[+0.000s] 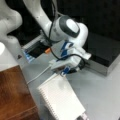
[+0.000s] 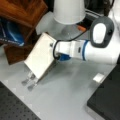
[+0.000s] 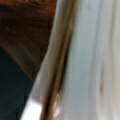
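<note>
Hand (image 1: 62, 72) sits at the top edge of a white notebook (image 1: 61, 100), roughly centre of a front view; in a front view (image 2: 57, 57) it comes in from 3 o'clock and meets the notebook (image 2: 40, 57) at its right edge. Notebook is tilted, one side lifted off the grey tabletop (image 2: 70, 92), lower corner toward 7 o'clock resting near a small clear clip-like piece (image 2: 30, 81). Fingers hidden behind the cover, so can't tell how far the hand is open or whether it actually grips. Wrist view is filled by the pale notebook edge (image 3: 85, 60) very close, brown wood (image 3: 25, 32) behind at 10 o'clock.

Handling, by judgement: light, thin, spiral-bound along one long side, cover flexes, pages may fan or slip. Best hold looks like the stiff bound edge or a corner, pinched across the thickness.

Around: wooden block (image 1: 15, 95) at 8 o'clock, black box (image 1: 105, 50) at 2 o'clock, white lamp shade (image 2: 68, 11) at 10 o'clock.
</note>
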Robot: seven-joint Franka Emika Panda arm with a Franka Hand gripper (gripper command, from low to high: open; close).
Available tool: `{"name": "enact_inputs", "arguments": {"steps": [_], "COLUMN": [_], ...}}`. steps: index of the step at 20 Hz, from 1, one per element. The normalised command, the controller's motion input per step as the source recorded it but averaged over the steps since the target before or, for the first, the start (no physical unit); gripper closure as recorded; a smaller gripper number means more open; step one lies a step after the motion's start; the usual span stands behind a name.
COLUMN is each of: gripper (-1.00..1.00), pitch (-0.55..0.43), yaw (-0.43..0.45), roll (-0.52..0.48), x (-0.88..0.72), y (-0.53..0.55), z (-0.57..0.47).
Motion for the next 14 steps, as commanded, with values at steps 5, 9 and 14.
{"name": "enact_inputs", "arguments": {"steps": [5,9,14], "gripper": [-1.0,-1.0,-1.0], "pitch": [-0.157,-0.136,-0.132], "yaw": [-0.318,-0.39,-0.387], "roll": [0.01,0.077,0.145], "x": [-0.14,-0.15,-0.09], "y": [0.32,0.35,0.26], "z": [-0.01,0.08,0.13]}}
